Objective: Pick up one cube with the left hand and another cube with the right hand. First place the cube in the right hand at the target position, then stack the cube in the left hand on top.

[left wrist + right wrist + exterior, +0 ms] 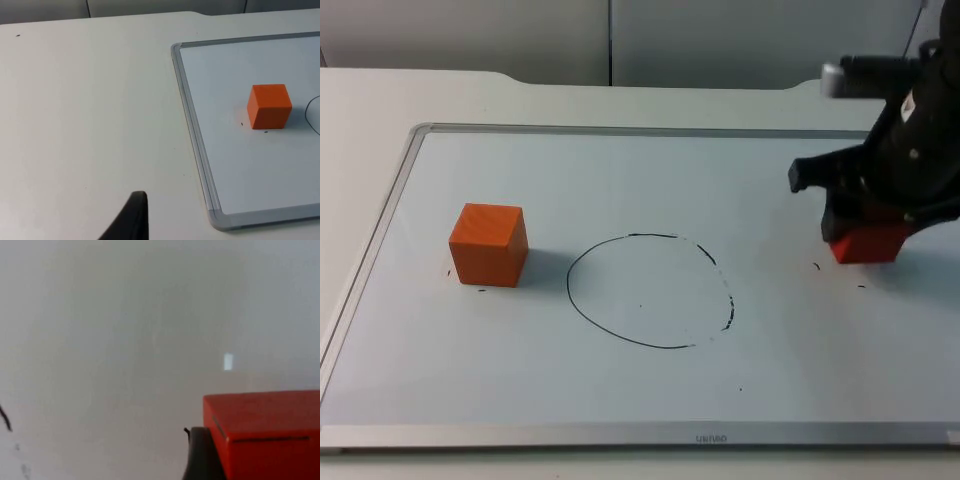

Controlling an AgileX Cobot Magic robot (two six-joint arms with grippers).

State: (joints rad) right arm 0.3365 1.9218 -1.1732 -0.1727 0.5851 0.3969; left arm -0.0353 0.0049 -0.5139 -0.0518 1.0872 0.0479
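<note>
Gripping red cube (pixel 868 243): my right gripper (pixel 865 222) clamps it; lift straight (left arm waits), then carry toward circle (pixel 648 291).

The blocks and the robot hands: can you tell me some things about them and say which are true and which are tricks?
1. The orange cube sits inside the drawn circle. False: it stands beside it.
2. The right gripper is at the red cube. True.
3. The two cubes are stacked. False: they are far apart on the whiteboard.
4. Nothing lies inside the circle. True.
5. The left gripper holds the orange cube. False: it is off the board.
</note>
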